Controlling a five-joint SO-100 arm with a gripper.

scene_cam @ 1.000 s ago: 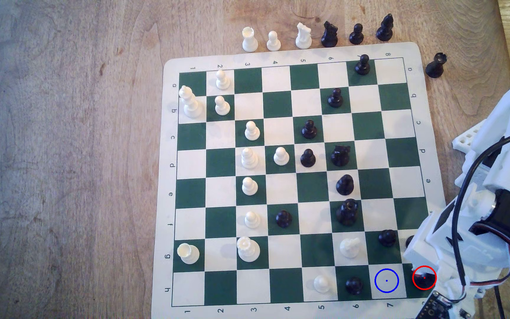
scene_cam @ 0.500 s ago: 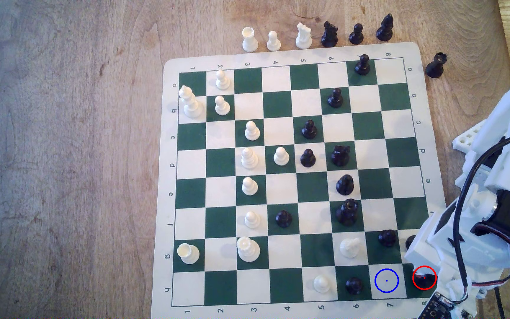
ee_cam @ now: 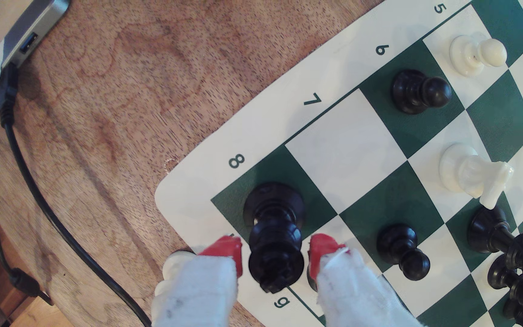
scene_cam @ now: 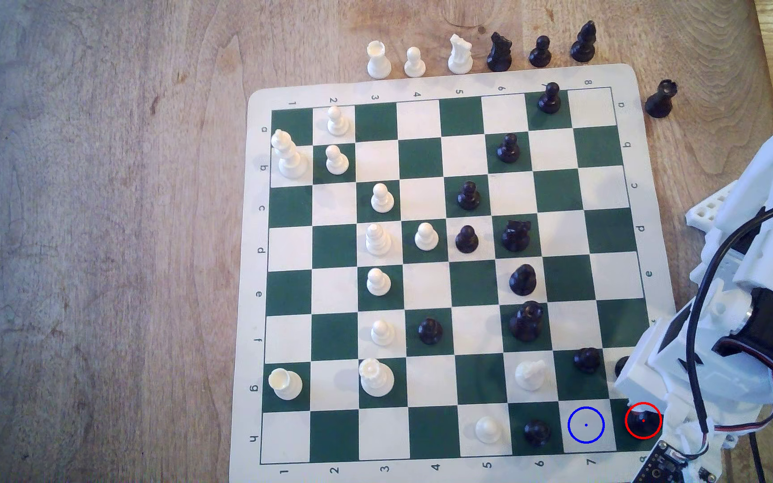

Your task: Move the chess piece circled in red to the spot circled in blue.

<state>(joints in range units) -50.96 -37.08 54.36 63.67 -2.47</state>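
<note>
At the board's corner green square, exterior view's lower right: black king (scene_cam: 644, 422) upright inside the red ring. Hand (ee_cam: 275, 253) stays low around it, red fingertips (ee_cam: 227, 250) flanking, small gaps visible, nothing held. Blue-ringed cream square (scene_cam: 586, 425) adjoining, vacant. Closing comes next.

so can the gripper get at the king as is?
Probably yes: the gripper is open with a red fingertip on either side of the king, small gaps showing, nothing between.
</note>
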